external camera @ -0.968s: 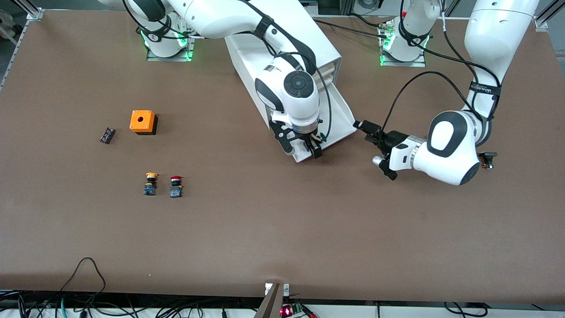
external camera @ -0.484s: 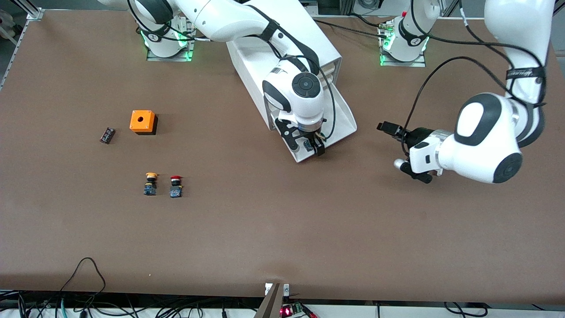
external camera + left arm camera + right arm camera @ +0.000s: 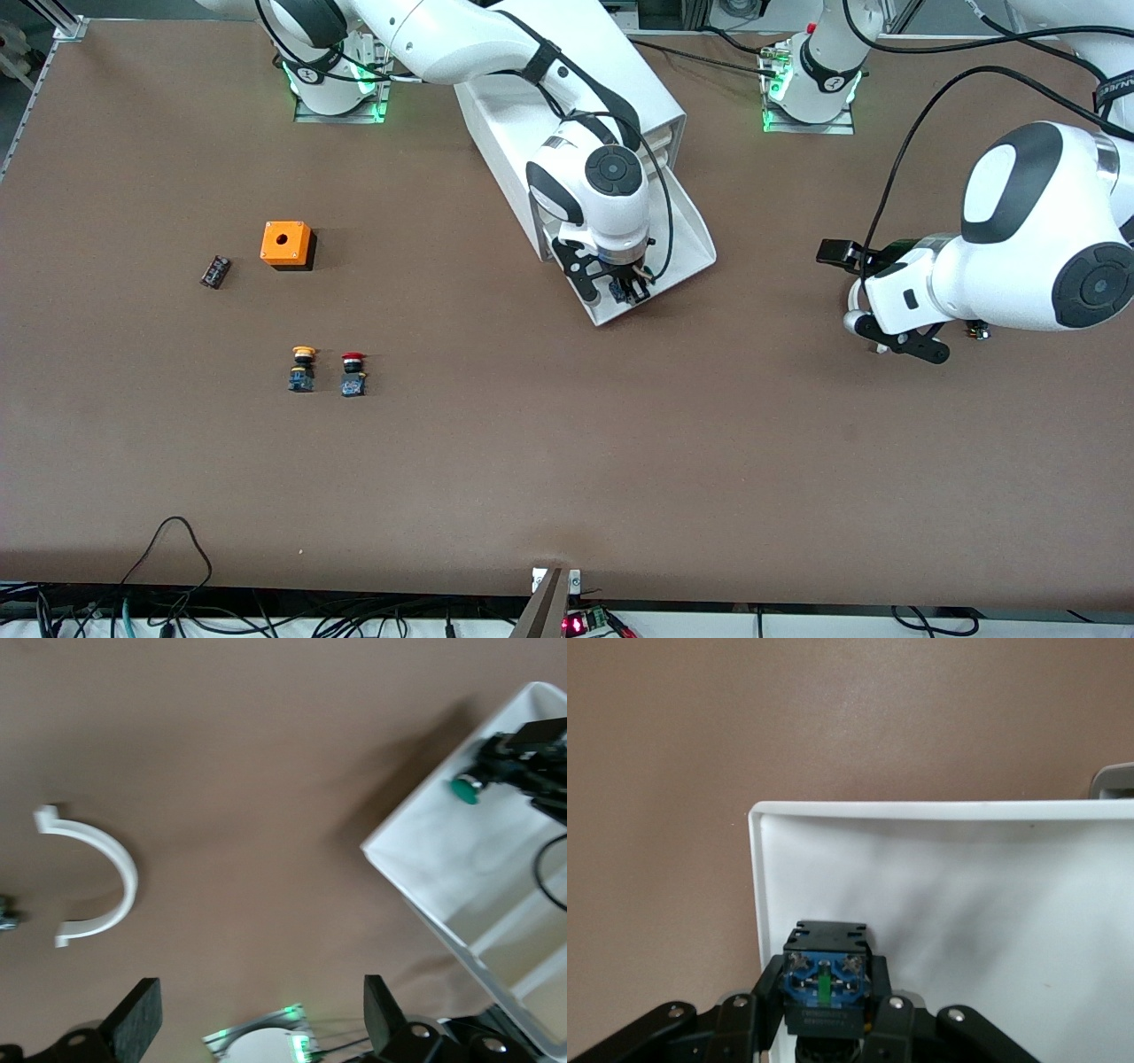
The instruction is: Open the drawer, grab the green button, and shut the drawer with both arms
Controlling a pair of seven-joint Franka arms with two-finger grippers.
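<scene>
Brown table [image 3: 532, 461], cables along its near edge. White cabinet [image 3: 567, 97] stands between the arm bases, its bottom drawer [image 3: 687, 235] pulled out. Your right gripper [image 3: 625, 292] is down inside the drawer's front corner, jaws clamped on the button [image 3: 825, 979]; the black-and-blue body sits squarely between the fingers [image 3: 890, 1019], green cap [image 3: 462, 789] showing. Your left gripper [image 3: 895, 335] hangs over bare table toward the left arm's end, jaws spread, nothing between them.
</scene>
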